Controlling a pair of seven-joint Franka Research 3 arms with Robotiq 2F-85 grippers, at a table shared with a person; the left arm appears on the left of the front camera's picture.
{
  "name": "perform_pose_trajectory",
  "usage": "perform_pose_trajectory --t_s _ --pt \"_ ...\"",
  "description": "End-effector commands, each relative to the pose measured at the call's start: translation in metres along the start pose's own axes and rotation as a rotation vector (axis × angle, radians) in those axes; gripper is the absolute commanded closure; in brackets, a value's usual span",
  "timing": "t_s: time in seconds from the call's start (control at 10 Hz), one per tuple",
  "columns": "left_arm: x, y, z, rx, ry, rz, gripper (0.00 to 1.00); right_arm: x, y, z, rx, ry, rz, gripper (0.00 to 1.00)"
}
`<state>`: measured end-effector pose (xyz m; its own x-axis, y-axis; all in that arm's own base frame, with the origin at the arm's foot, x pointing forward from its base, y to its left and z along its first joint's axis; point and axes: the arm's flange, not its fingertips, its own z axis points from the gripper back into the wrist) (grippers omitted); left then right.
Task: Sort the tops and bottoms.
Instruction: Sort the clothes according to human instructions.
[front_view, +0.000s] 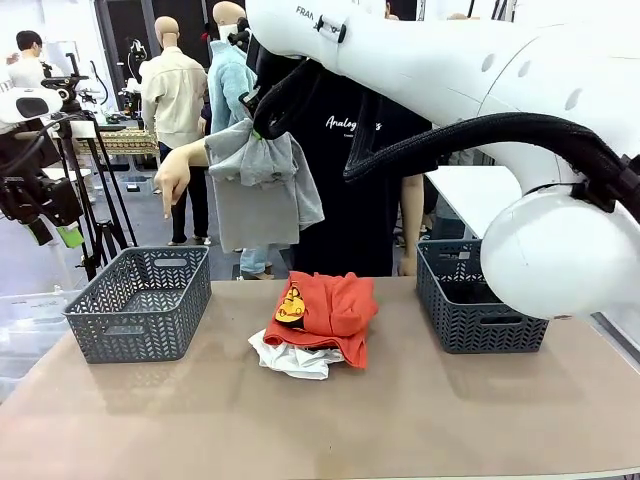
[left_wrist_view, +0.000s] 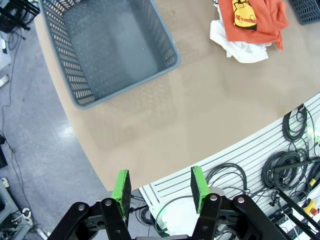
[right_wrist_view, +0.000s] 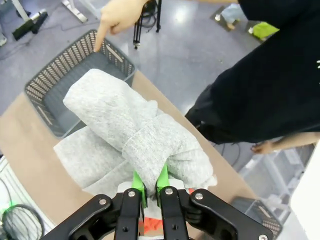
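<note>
Left basket (left_wrist_view: 75, 85): bare grey floor | right basket (front_view: 480, 310): interior hidden | right gripper (right_wrist_view: 148, 180): clenched on light grey top (right_wrist_view: 135, 135), held aloft | left gripper (left_wrist_view: 160, 187): jaws apart | orange top (front_view: 335, 305): on white top (front_view: 295, 358), between baskets | black T-shirt (front_view: 350, 180): "Analog"

Inside a robotics lab, told by a white robot arm (front_view: 430, 60) over a tan worktable (front_view: 320, 420), a tripod-mounted camera rig (front_view: 35, 100) at the left, coiled black cables (left_wrist_view: 285, 165) and a red stop button (left_wrist_view: 314, 205) on a slatted panel (left_wrist_view: 235, 155) below the table edge, and bare grey floor (left_wrist_view: 30, 140).
</note>
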<state>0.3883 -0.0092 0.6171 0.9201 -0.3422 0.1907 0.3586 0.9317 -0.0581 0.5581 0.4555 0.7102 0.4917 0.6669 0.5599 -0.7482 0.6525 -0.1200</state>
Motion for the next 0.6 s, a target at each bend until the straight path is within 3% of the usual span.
perform_pose_trajectory --t_s 0.0,0.2,0.5 --pt "-0.002 0.000 0.000 0.008 0.008 0.001 0.36 0.045 0.018 -0.017 -0.015 -0.039 0.059 1.00" --pt "-0.002 0.000 0.000 0.008 0.008 0.001 0.36 0.111 0.041 -0.050 -0.010 -0.120 0.112 1.00" --pt "-0.002 0.000 0.000 0.008 0.008 0.001 0.36 0.175 0.067 -0.085 0.062 -0.215 0.199 1.00"
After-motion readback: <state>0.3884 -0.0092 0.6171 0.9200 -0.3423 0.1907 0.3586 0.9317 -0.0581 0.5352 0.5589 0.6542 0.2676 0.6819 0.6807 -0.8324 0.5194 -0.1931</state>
